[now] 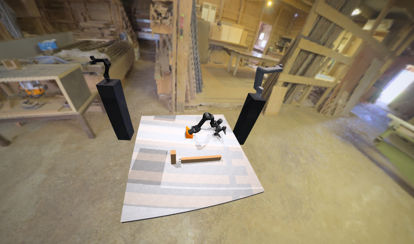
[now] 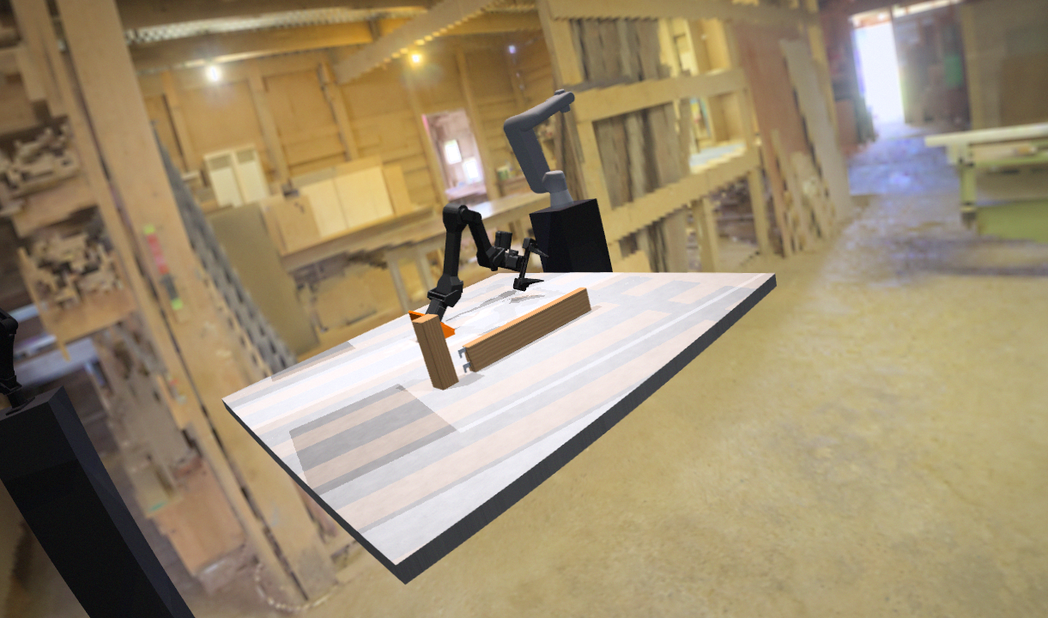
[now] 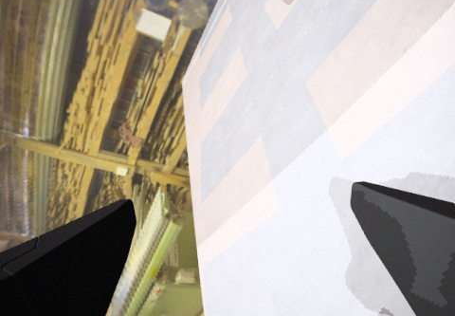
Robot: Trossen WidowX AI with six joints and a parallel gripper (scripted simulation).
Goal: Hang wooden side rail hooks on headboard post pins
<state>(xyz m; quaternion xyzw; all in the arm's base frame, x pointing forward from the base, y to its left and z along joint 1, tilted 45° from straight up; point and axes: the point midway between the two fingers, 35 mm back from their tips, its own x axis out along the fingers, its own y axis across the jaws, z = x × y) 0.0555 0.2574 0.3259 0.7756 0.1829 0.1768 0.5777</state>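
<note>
The wooden side rail [image 1: 201, 159] [image 2: 527, 330] stands on its long edge on the table [image 1: 202, 194] [image 2: 589, 399]. Its steel hooks [image 1: 180, 160] [image 2: 462, 353] point towards the headboard post, with a small gap between. The headboard post [image 1: 173, 157] [image 2: 436, 354] stands upright beside that end. Its slot and pins are hidden. My gripper [image 1: 223, 133] [image 2: 542, 269] [image 3: 245, 204] is wide open and empty. It hangs above the table on the arm's side of the rail, beyond the rail's far end and well away from it. A brown scrap at the top of the wrist view is too small to tell.
My arm's orange base [image 1: 189, 133] [image 2: 446, 329] is on the table behind the post and rail. A black pedestal [image 1: 114, 109] [image 2: 66, 492] with a black arm stands at the left. Another pedestal [image 1: 250, 116] [image 2: 573, 236] with a grey arm stands near the table's right edge.
</note>
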